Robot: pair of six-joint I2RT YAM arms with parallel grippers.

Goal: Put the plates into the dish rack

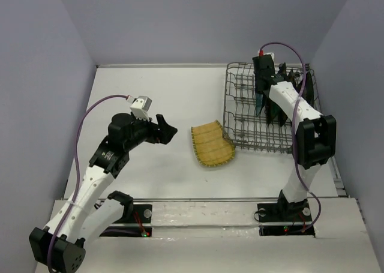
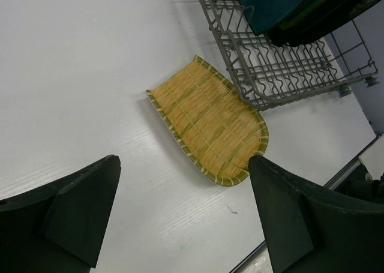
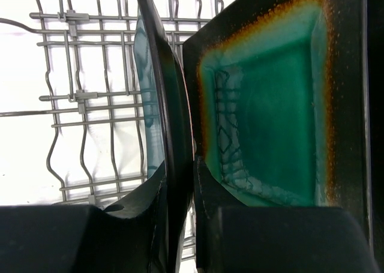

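Observation:
The yellow ribbed plate (image 1: 211, 144) lies on the table, its far corner against the near left corner of the dish rack (image 1: 240, 114). It also shows in the left wrist view (image 2: 207, 126). My left gripper (image 1: 170, 129) is open and empty, just left of that plate; its fingers (image 2: 78, 207) stand wide apart. My right gripper (image 1: 260, 104) reaches down into the rack. It is shut on the rim of a dark-edged plate (image 3: 171, 105) held upright, edge-on. A dark-rimmed teal plate (image 3: 270, 105) stands right beside it. Other dark plates (image 1: 282, 102) stand in the rack.
The rack's wires (image 3: 78, 99) and tines (image 2: 282, 75) surround the right gripper. Grey walls close the table at the back and both sides. The table's front edge (image 1: 204, 199) runs just ahead of the arm bases.

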